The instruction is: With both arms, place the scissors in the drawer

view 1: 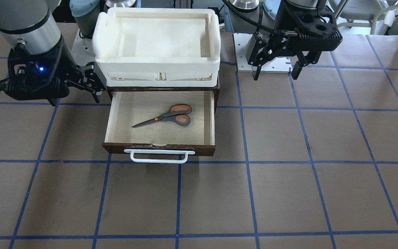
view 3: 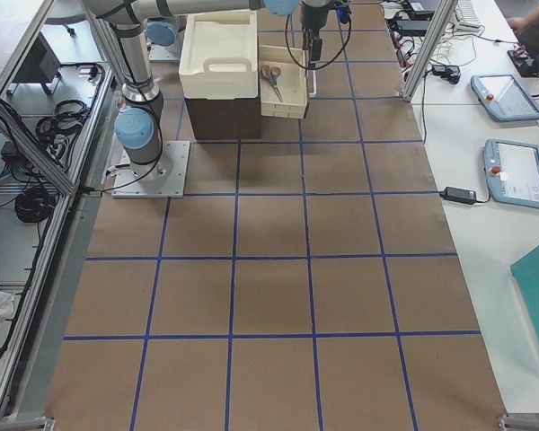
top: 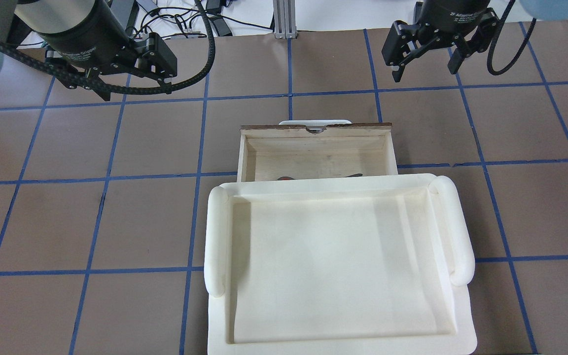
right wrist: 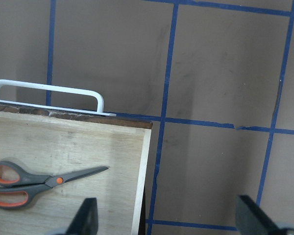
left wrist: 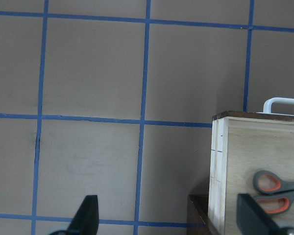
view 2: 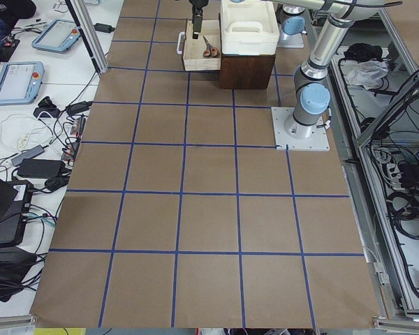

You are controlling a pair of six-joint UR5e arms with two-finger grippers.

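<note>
With jaws wide apart and empty, the left gripper (view 1: 275, 73) and right gripper (top: 425, 70) hang over the bench (view 1: 288, 193) on either side of the open drawer (view 1: 157, 148). Overhead, the white tray (top: 217, 236) hides nearly all of the scissors (view 1: 166, 117). The front view shows them whole on the drawer's pale floor, blades together, with grey handles and orange-lined loops.

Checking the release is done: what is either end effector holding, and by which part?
Nothing. The left end effector and right end effector are open and empty; the scissors lie loose in the drawer.

Grey scissors (view 1: 160, 118) with orange loops, dark brown drawer (view 1: 116, 148), pale inside, white handle (view 1: 159, 160), brown table (view 1: 288, 180) gridded blue
</note>
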